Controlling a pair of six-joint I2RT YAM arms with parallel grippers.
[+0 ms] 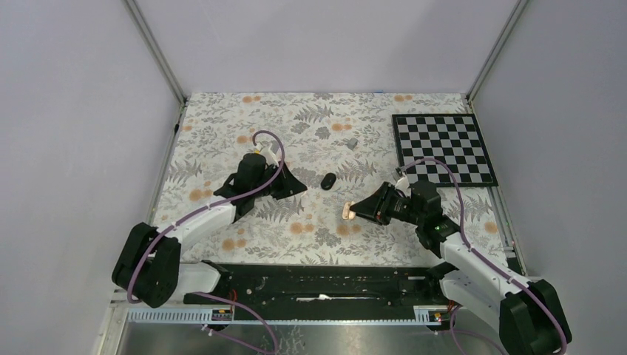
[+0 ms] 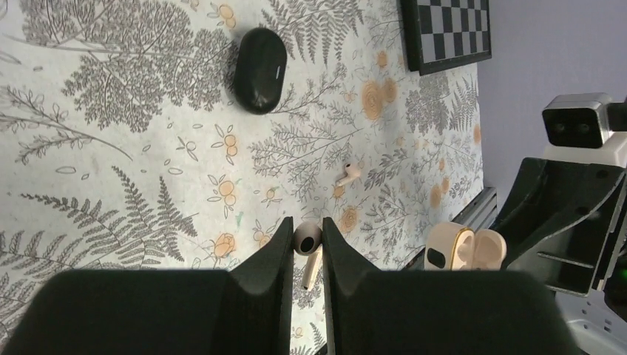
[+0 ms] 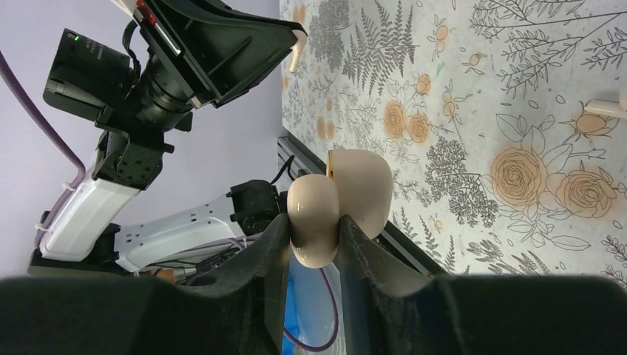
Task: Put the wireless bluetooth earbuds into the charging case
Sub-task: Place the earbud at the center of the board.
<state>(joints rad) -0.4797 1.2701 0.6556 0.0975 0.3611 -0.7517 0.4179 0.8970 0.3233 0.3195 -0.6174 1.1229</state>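
Note:
The earbuds here are beige with stems. My left gripper [image 2: 306, 244] is shut on one earbud [image 2: 307, 238], its grey tip between the fingers and its stem pointing down; it also shows in the right wrist view [image 3: 296, 55]. The other earbud [image 2: 347, 174] lies on the floral cloth; it also shows in the right wrist view [image 3: 610, 109]. My right gripper [image 3: 314, 237] is shut on the open beige charging case [image 3: 333, 211], held above the cloth. The case also shows in the top view [image 1: 347, 212] and the left wrist view [image 2: 466, 248]. In the top view the left gripper [image 1: 294, 185] is left of the right gripper [image 1: 358, 211].
A black oval pod [image 1: 327, 180] lies on the cloth between the two grippers, also in the left wrist view [image 2: 260, 70]. A small grey block [image 1: 352, 142] sits farther back. A checkerboard [image 1: 444, 148] lies at the back right. Frame posts and walls enclose the table.

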